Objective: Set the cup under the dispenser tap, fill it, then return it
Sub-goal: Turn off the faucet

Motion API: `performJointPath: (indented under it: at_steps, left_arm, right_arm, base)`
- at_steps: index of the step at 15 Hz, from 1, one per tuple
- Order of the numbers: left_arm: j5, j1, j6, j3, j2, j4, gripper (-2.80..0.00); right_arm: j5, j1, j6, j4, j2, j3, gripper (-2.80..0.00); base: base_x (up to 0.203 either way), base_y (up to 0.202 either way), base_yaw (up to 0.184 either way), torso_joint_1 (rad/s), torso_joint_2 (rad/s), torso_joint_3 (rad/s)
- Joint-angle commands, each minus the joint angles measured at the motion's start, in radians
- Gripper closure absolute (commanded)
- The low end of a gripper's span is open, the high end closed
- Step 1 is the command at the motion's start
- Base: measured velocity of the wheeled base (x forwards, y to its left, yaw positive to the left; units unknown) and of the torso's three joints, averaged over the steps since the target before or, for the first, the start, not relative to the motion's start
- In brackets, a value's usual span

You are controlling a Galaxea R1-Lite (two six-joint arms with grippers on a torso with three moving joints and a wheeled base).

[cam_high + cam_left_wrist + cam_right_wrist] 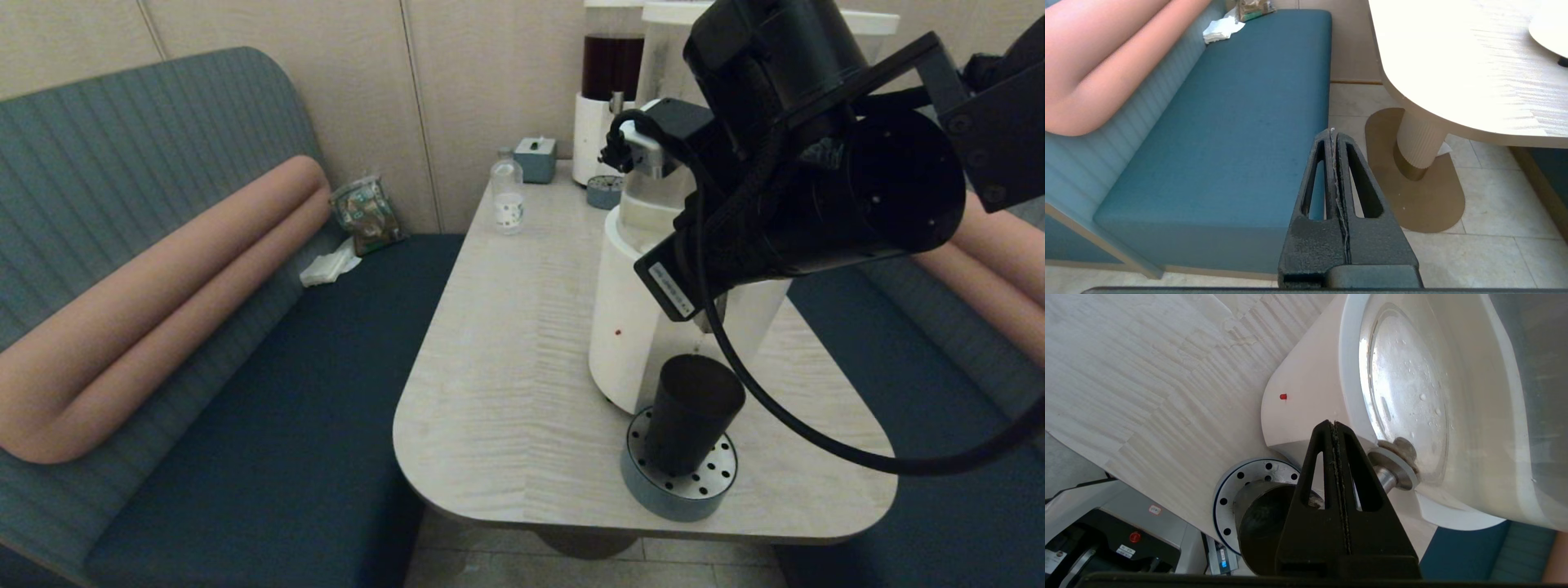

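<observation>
Held nearly level in front of the teal bench seat (pixel 1229 134), off the table's left edge, the left gripper (pixel 1334 134) has its fingers pressed together on nothing. The cup (pixel 692 412) stands upright on the perforated drip tray (pixel 679 480) before the large dispenser's white base (pixel 633 327). Above it the right gripper (pixel 1334 425), fingers pinched together and empty, hovers beside the dispenser tap (pixel 1390 473).

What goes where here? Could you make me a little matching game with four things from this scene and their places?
Things:
1. cup
2. small clear bottle
3. left end effector
4. crumpled white tissue

Places:
A. on the blue bench seat
B. on the perforated drip tray
C. in front of the table, over the floor
D. far side of the table

Pairs: 1-B, 2-D, 3-C, 4-A
</observation>
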Motion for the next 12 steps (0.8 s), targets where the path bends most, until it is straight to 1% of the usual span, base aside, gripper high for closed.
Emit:
performJointPath:
  at_steps: [1, 12]
  left_arm:
    - [0.000, 0.000, 0.000, 0.000, 0.001, -0.001, 0.00]
    - [0.000, 0.000, 0.000, 0.000, 0.001, 0.000, 0.00]
  right_arm:
    - [-0.003, -0.002, 0.000, 0.005, 0.006, 0.000, 0.00]
    - [-0.001, 0.001, 0.001, 0.018, 0.001, 0.002, 0.00]
  base:
    - [0.000, 0.000, 0.000, 0.000, 0.00, 0.000]
    - [0.000, 0.000, 0.000, 0.000, 0.00, 0.000]
